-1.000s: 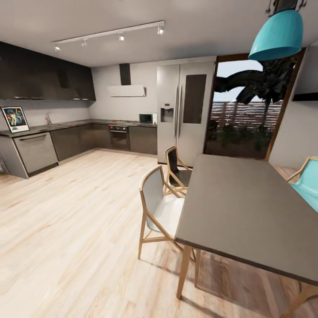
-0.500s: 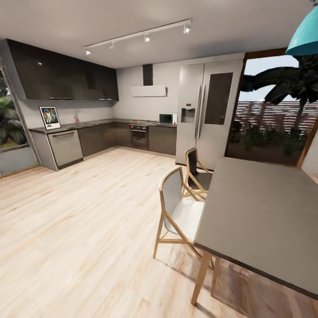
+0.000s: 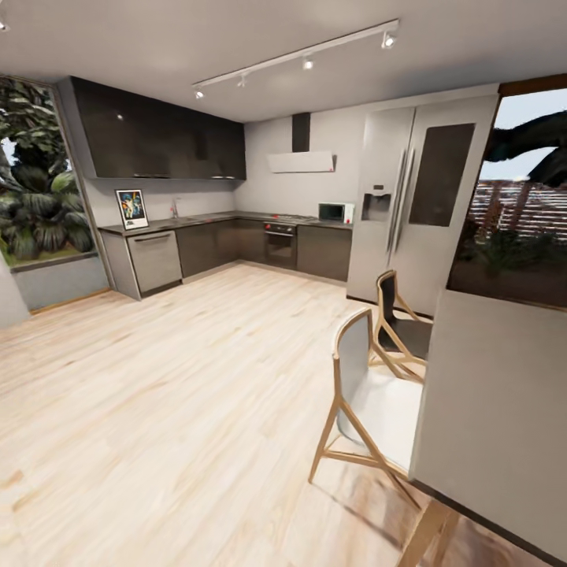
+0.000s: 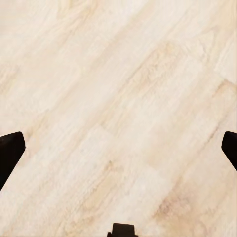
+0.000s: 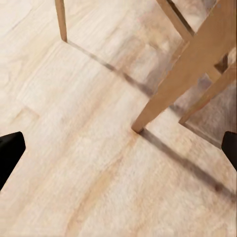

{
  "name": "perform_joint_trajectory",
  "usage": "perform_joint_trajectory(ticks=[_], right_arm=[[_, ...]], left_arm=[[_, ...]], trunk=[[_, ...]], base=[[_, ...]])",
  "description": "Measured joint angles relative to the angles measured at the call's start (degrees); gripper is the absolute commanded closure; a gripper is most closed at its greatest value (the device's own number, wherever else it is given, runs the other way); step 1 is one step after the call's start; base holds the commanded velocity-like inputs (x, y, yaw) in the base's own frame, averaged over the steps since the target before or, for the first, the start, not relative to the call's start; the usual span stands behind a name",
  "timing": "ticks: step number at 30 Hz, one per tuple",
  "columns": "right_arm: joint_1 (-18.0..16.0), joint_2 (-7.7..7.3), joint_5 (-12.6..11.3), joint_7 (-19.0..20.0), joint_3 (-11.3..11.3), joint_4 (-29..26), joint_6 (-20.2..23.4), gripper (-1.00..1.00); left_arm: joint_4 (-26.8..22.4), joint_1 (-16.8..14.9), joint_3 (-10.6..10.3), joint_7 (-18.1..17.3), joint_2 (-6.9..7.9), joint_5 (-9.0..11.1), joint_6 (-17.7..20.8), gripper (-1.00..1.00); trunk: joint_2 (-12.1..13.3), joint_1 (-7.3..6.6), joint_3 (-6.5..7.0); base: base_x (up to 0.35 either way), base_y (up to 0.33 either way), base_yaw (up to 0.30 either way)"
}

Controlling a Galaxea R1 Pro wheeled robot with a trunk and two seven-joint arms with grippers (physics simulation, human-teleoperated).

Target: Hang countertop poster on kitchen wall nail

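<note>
- Upright, the framed dark-blue poster (image 3: pixel 131 209) stands on the long grey steel kitchen countertop (image 3: pixel 206 218), far across the pale wood floor (image 3: pixel 157 394).
- Both claws, left gripper (image 4: pixel 118 153) and right gripper (image 5: pixel 118 153), are spread wide, holding nothing.

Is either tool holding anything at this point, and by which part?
Nothing is held. Both the left tool and right tool are open over pale wooden floor.

Head view count: one poster (image 3: pixel 131 209), one kitchen countertop (image 3: pixel 206 219), two chairs (image 3: pixel 370 394), one table (image 3: pixel 504 409), one refrigerator (image 3: pixel 417 197), one microwave (image 3: pixel 336 212).
</note>
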Motion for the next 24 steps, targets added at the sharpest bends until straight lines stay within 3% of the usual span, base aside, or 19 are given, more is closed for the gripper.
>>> perform_joint_trajectory(ticks=[20, 24], right_arm=[[0.03, -0.09, 0.03, 0.13, -0.03, 0.12, 0.08, -1.0], [0.07, -0.48, 0.06, 0.15, -0.07, 0.4, 0.1, -1.0]], left_arm=[[0.01, 0.02, -0.02, -0.12, 0.0, -0.01, -0.06, -1.0], [0.01, 0.0, -0.02, -0.12, 0.0, -0.01, -0.06, -1.0]], trunk=[[0.0, 0.0, 0.0], [0.0, 0.0, 0.0]], base=[[0.317, 0.138, 0.292], [0.333, 0.087, 0.161]])
